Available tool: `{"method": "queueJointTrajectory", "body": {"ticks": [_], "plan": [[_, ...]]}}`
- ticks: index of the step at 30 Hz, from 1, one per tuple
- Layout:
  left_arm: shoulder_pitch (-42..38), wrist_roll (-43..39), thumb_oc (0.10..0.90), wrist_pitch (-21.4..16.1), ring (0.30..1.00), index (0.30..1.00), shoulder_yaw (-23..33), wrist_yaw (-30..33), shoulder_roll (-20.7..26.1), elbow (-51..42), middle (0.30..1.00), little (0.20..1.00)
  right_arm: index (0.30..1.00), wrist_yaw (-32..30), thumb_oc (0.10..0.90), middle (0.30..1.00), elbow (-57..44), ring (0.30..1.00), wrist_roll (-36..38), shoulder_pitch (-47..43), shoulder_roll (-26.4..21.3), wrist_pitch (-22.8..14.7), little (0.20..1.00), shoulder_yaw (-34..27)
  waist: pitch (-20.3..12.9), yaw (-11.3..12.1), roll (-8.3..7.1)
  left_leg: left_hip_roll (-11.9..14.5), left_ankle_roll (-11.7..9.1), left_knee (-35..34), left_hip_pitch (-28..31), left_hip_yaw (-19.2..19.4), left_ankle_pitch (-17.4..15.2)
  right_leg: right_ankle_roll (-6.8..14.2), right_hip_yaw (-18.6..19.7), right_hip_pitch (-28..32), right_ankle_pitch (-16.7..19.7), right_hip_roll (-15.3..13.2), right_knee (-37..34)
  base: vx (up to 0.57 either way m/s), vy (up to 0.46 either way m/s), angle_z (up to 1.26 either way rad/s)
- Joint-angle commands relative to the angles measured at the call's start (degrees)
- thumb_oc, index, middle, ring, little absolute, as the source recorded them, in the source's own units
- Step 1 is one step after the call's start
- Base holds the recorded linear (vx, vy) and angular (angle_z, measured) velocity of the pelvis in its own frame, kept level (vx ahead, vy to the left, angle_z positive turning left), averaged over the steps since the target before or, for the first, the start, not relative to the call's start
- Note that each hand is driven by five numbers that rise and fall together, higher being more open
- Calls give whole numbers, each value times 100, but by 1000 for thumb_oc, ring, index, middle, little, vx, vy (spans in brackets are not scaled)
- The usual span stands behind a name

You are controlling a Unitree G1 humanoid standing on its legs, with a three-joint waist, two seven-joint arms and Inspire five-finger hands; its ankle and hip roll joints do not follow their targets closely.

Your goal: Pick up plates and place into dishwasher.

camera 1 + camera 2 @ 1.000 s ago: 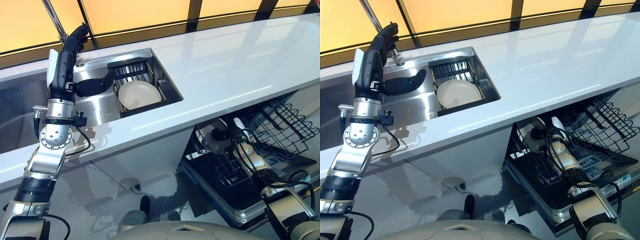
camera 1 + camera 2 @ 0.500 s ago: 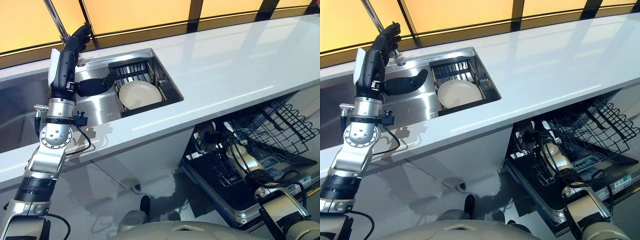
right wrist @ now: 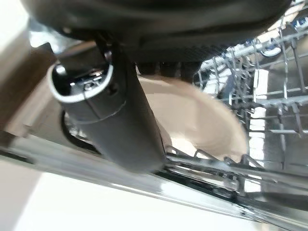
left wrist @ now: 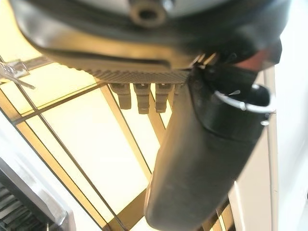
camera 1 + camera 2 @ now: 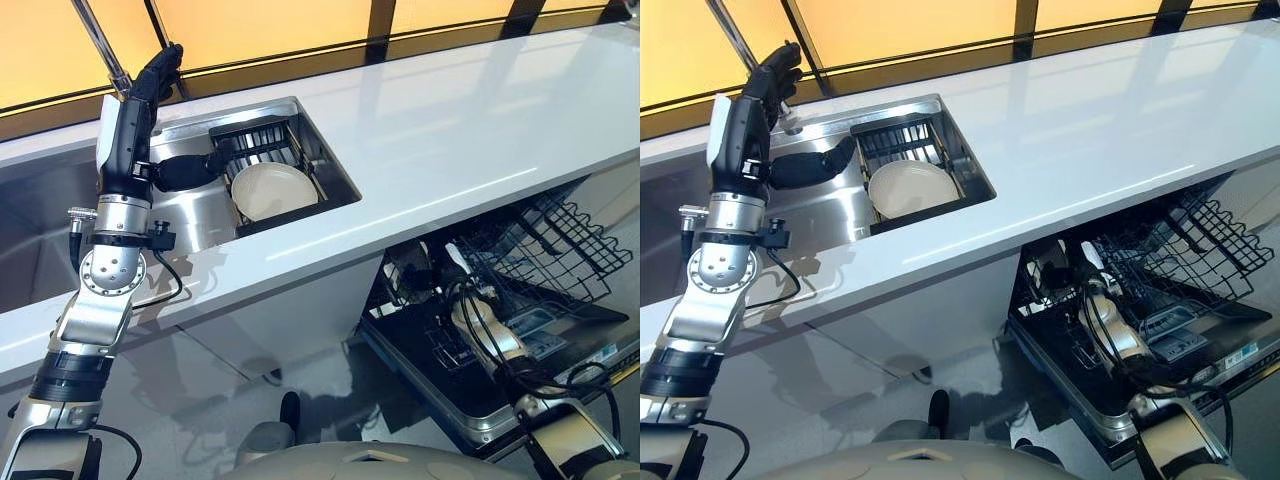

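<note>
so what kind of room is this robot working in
Most likely a kitchen: a white countertop with a steel sink holding a cream plate in a black rack, and below it an open dishwasher with its wire rack pulled out.

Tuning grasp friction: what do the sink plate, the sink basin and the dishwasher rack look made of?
Plate: cream, smooth and evenly glossy, probably glazed ceramic, possibly melamine.
Sink basin: brushed stainless steel, judging by its grey streaky reflections.
Dishwasher rack: thin dark wire grid, likely coated steel.

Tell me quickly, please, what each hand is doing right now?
Left hand: open, holding nothing, raised above the sink.
Right hand: cannot be told, beside a plate.
</note>
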Motion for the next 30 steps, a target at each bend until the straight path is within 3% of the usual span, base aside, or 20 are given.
{"method": "queueJointTrajectory", "body": {"ticks": [1,13,22,30], "plan": [[-387,-50,800,-447,900,900,310,143,177,-407,900,900,900,-369,800,900,-814,900,-427,-272,-356,-751,900,-365,-301,-35,-63,-157,-49,30,727,127,-1020,234,137,-313,422,-95,25,-9,8,-14],[-20,-51,800,-509,900,900,631,106,227,-474,900,900,900,-482,800,900,-1592,900,-208,477,-559,-1361,900,-1194,-278,-241,-60,-146,-45,30,765,244,-1050,266,245,-332,431,-67,25,-8,5,-9],[210,-4,800,-504,900,900,873,107,344,-495,900,900,900,-815,800,900,-1959,900,-318,787,-734,-1544,900,-1770,-277,-347,-52,-135,-54,30,775,303,-1052,285,285,-339,436,-53,25,-1,0,0],[-16,10,800,-167,900,900,1230,185,1123,-336,900,900,900,-1032,800,900,-2571,900,-321,933,-1143,-1767,900,-2262,-283,-457,7,-145,-64,30,764,378,-1061,310,328,-372,439,-36,25,0,1,-4]]}}
